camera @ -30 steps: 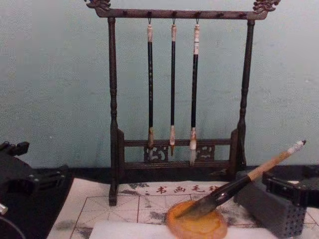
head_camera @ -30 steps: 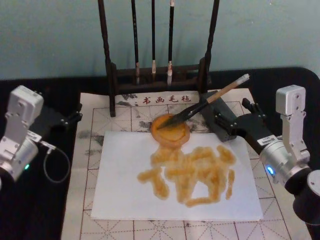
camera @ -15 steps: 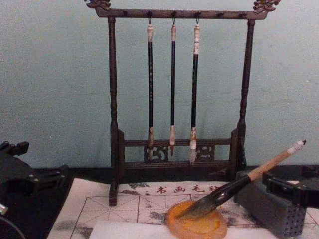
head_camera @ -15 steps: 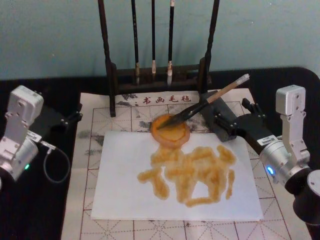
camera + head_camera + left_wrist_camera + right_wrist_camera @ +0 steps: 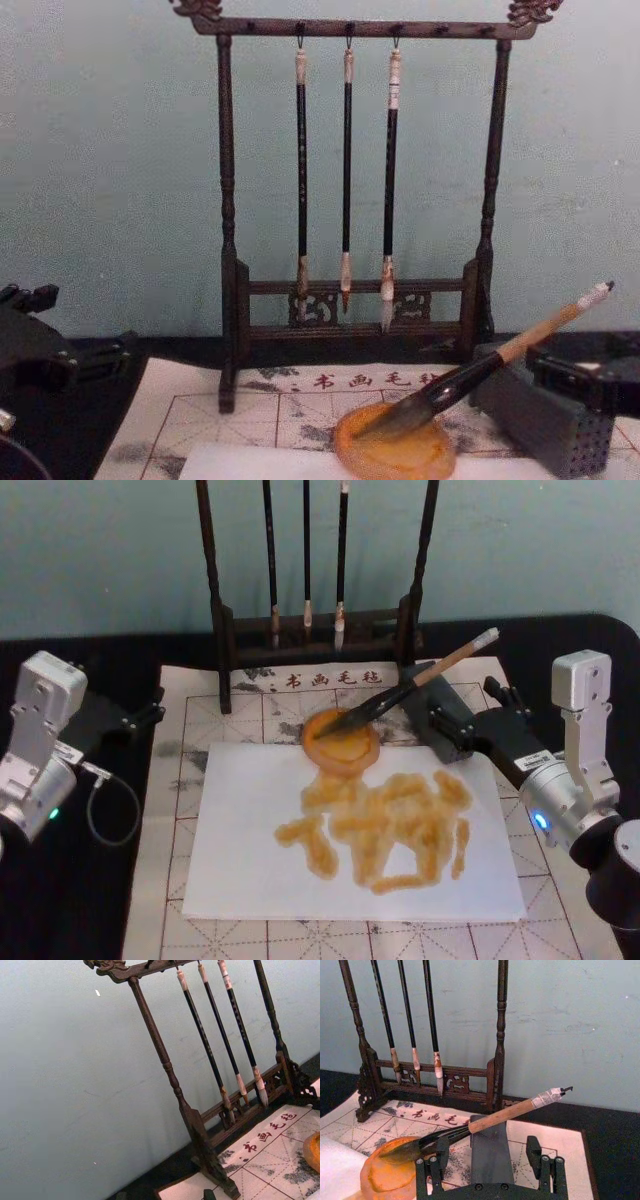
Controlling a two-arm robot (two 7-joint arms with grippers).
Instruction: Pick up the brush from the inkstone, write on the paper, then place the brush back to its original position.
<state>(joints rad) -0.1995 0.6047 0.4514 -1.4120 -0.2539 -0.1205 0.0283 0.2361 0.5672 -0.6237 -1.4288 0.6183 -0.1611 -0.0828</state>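
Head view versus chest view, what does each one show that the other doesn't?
Only the head view shows the amber strokes covering the paper. Only the chest view shows the rack's top bar. Both show the brush lying bristles-down in the inkstone.

Brush (image 5: 412, 687) tip in inkstone (image 5: 341, 742), behind paper (image 5: 240, 840).

Even, soft indoor light, moderately dim, no hard shadows. Teal wall (image 5: 120, 180) evenly lit, grainy noise across it. White paper (image 5: 250, 850) is the brightest area, slightly washed out. Head view soft overall; brush rack (image 5: 200, 1125) leans in the left wrist view. No glare spots.
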